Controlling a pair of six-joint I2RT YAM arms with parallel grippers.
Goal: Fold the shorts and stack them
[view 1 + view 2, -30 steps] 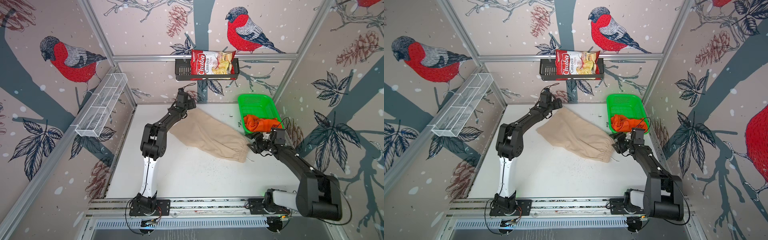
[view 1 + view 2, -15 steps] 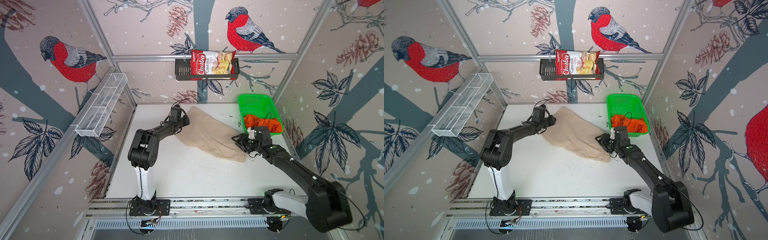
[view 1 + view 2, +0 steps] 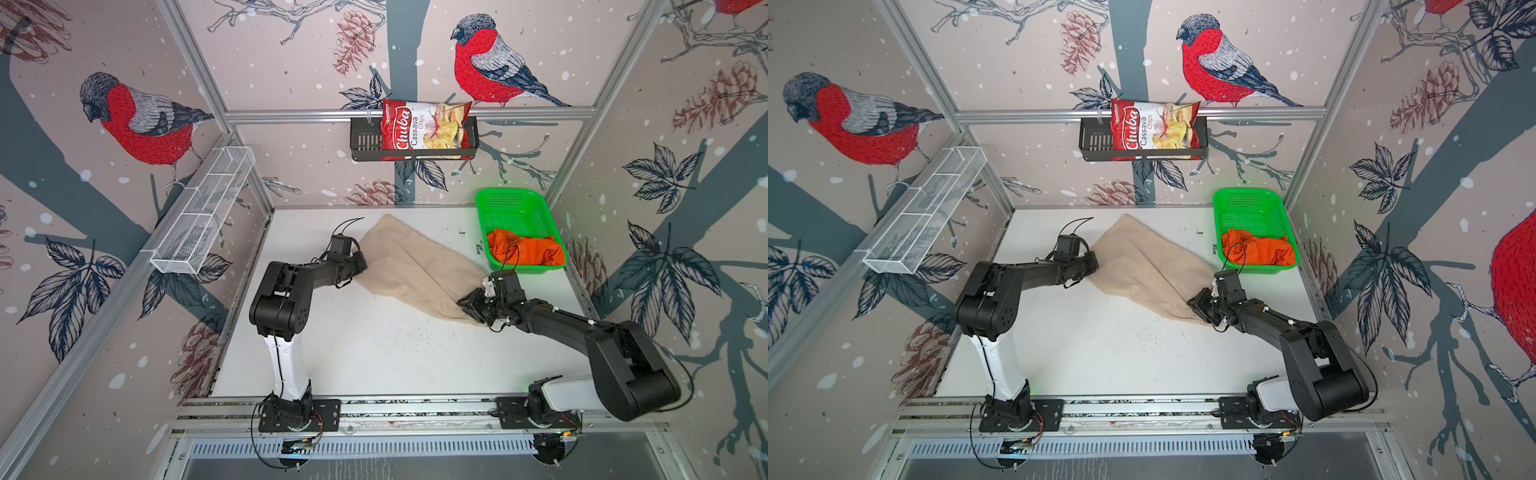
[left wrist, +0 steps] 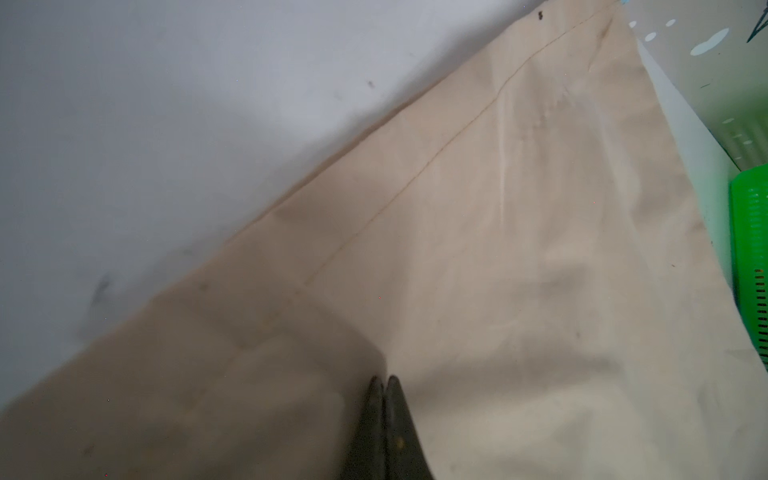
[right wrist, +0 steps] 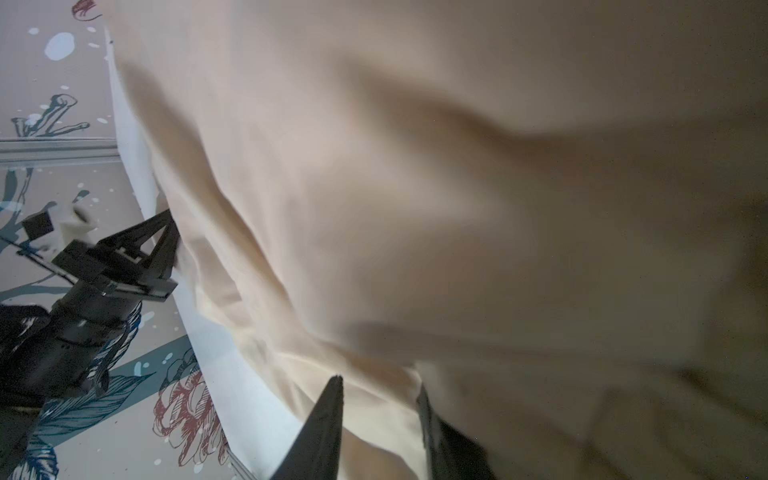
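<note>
The beige shorts (image 3: pixel 411 266) (image 3: pixel 1142 266) lie flat and slantwise across the white table, from the back middle toward the right. My left gripper (image 3: pixel 364 267) (image 3: pixel 1096 266) is at their left edge, and in the left wrist view its jaws (image 4: pixel 384 379) are pressed shut on the cloth (image 4: pixel 498 249). My right gripper (image 3: pixel 462 305) (image 3: pixel 1192 305) is at the near right corner. In the right wrist view this gripper (image 5: pixel 379 386) has its fingers a little apart, with a fold of beige cloth (image 5: pixel 415 166) filling the gap. The orange shorts (image 3: pixel 528 253) (image 3: pixel 1258 251) lie crumpled in the green basket (image 3: pixel 515 193).
The green basket (image 3: pixel 1250 193) stands at the back right of the table (image 3: pixel 374 345). A chip bag (image 3: pixel 424 129) sits in a black rack on the back wall. A white wire basket (image 3: pixel 203 212) hangs on the left wall.
My left gripper came down from the back wall to the shorts' left edge and shut. My right gripper moved leftward onto the near right corner and narrowed around the cloth.
</note>
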